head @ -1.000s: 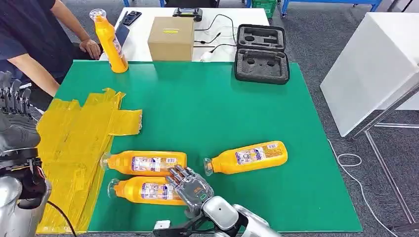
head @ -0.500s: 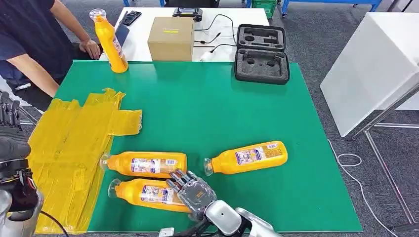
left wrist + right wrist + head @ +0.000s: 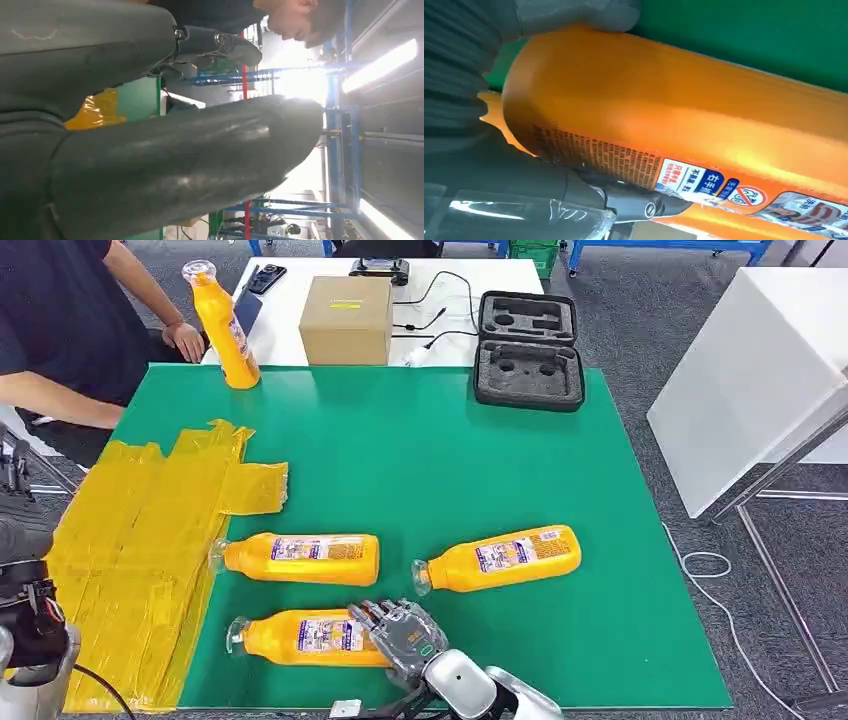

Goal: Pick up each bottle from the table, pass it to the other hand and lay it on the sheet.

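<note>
From the head view, four orange bottles are on the green bench point(image 3: 420, 460). Three lie on their sides near the front edge and one stands up at the far left corner. The nearest bottle point(image 3: 300, 637) lies along the front edge with its clear cap pointing to the left edge. The right hand point(image 3: 400, 630) is wrapped around its fat end and holds it. The second lying bottle point(image 3: 300, 558) is just behind it, with its cap touching the yellow sheet point(image 3: 150, 530). The third lying bottle point(image 3: 500, 558) is toward the middle of the front edge. Each lying bottle has a white and blue label, but the words are too small to read here. The standing bottle point(image 3: 222, 328) is near a person's hand point(image 3: 185, 338). The one yellow sheet covers the left edge of the bench. Behind the far edge sits one brown cardboard box point(image 3: 346, 318), and one open black case point(image 3: 529, 348) lies across that edge. The left hand point(image 3: 15, 475) is up beside the left edge of the bench.

From the left wrist view, the left hand is close up. Its thick thumb and dark fingers are apart, with nothing in them.

From the right wrist view, the right hand grips the nearest bottle. Its label has small dark print, blue boxes with white Chinese writing, and a red circle sign.
</note>
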Controlling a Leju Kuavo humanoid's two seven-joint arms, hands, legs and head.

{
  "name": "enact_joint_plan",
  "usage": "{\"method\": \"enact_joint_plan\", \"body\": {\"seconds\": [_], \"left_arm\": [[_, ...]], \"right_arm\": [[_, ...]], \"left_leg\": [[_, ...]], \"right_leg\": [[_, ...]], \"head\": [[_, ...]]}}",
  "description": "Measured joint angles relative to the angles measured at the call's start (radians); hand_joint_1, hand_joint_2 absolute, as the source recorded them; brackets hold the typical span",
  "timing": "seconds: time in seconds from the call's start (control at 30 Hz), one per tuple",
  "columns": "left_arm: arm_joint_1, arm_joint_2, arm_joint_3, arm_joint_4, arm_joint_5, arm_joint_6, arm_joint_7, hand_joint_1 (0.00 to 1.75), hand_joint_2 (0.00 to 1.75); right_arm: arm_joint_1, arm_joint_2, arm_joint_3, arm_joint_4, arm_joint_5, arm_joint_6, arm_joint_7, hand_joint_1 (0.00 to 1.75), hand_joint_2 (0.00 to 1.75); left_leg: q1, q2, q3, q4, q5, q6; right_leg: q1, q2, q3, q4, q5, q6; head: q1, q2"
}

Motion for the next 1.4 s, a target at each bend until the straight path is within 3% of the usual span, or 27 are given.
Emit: {"method": "enact_joint_plan", "body": {"seconds": [0.17, 0.2, 0.23, 0.8, 0.83, 0.87, 1.4], "left_arm": [[-0.027, 0.000, -0.015, 0.013, 0.000, -0.001, 0.007, 0.00, 0.00], [-0.038, -0.001, -0.019, 0.018, 0.000, -0.002, 0.010, 0.00, 0.00], [-0.049, -0.002, -0.022, 0.024, 0.000, -0.002, 0.013, 0.00, 0.00], [-0.083, -0.013, -0.049, 0.059, 0.000, -0.004, 0.017, 0.00, 0.00], [-0.085, -0.013, -0.050, 0.060, 0.000, -0.005, 0.017, 0.00, 0.00], [-0.088, -0.013, -0.050, 0.062, 0.000, -0.005, 0.017, 0.00, 0.00], [-0.104, -0.014, -0.062, 0.075, 0.005, 0.000, 0.016, 0.00, 0.00]], "right_arm": [[0.003, -0.001, -0.006, -0.001, -0.003, -0.002, 0.011, 1.75, 1.75], [0.003, 0.000, -0.006, -0.001, -0.003, -0.002, 0.015, 1.62, 1.75], [0.003, 0.002, -0.007, -0.001, -0.003, -0.001, 0.018, 0.00, 1.75], [0.039, 0.000, -0.054, -0.006, 0.005, 0.003, 0.063, 0.00, 1.75], [0.042, 0.000, -0.056, -0.005, 0.005, 0.003, 0.064, 0.07, 1.75], [0.045, 0.000, -0.059, -0.004, 0.006, 0.004, 0.067, 1.73, 1.75], [0.073, 0.004, -0.097, 0.009, 0.032, 0.024, 0.063, 1.75, 1.75]], "left_leg": [[0.000, 0.000, 0.000, 0.000, 0.000, 0.000], [0.000, -0.001, 0.000, 0.000, 0.000, 0.000], [0.000, 0.000, 0.000, 0.000, 0.000, 0.000], [0.000, 0.000, 0.001, 0.000, 0.000, 0.000], [0.000, 0.000, 0.001, 0.000, 0.000, 0.000], [0.000, 0.000, 0.001, 0.000, 0.000, 0.000], [0.000, 0.000, 0.007, 0.000, 0.000, 0.000]], "right_leg": [[0.000, 0.000, 0.000, 0.000, 0.000, 0.000], [0.000, 0.000, 0.000, 0.000, 0.000, 0.000], [0.000, 0.000, 0.001, 0.000, 0.000, 0.000], [0.000, 0.000, 0.001, 0.000, 0.000, 0.000], [0.000, 0.000, 0.001, 0.000, 0.000, 0.000], [0.000, 0.000, 0.001, 0.000, 0.000, 0.000], [0.000, 0.000, 0.007, 0.000, 0.000, 0.000]], "head": [[0.000, 0.000], [0.000, 0.000], [0.000, 0.000], [0.000, 0.000], [0.000, 0.000], [0.000, 0.000], [0.000, 0.000]]}}
